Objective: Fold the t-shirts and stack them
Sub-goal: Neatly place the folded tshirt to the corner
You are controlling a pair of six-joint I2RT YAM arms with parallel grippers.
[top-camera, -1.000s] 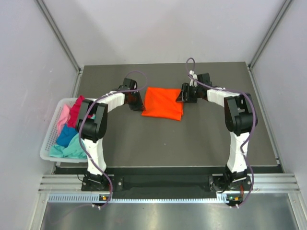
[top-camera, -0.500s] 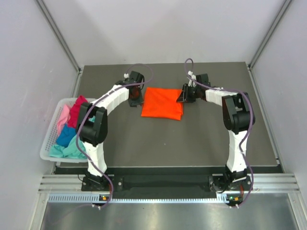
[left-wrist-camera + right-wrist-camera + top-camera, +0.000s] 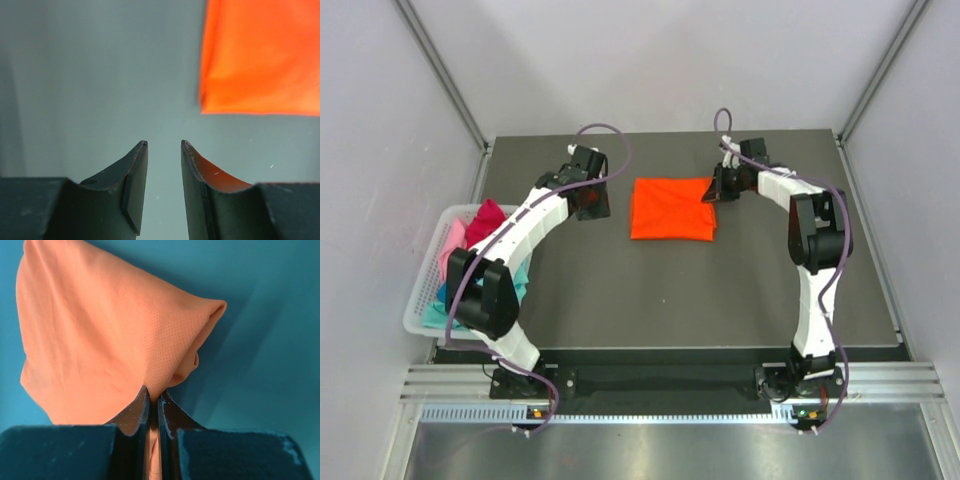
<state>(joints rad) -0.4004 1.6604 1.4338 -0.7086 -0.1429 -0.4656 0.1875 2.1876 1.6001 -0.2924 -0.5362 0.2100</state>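
From above, the right gripper (image 3: 712, 192) is largely masked by its own wrist, and its jaws cannot be read there. In the right wrist view they are seen pressed together on a pinched fold of the orange shirt (image 3: 100, 335), whose lower edge is hidden behind the fingers (image 3: 131, 415). The orange shirt (image 3: 672, 208) is laid folded on the table (image 3: 650, 290), towards the far middle, with the gripped edge on its right side. The left gripper (image 3: 590, 197) is held just left of the shirt, apart from it. In the left wrist view its jaws stand partly open with nothing between them, above bare table, and the shirt (image 3: 260, 55) is cut off by the top and right of that frame. The basket (image 3: 420, 295) stands at the table's left edge and is partly covered by the left arm. A magenta shirt (image 3: 486, 220), a pink shirt (image 3: 451, 243) and a teal shirt (image 3: 442, 314) can be made out in it, though their folds cannot be told. Bare table is left in front of the orange shirt and to both sides of it.
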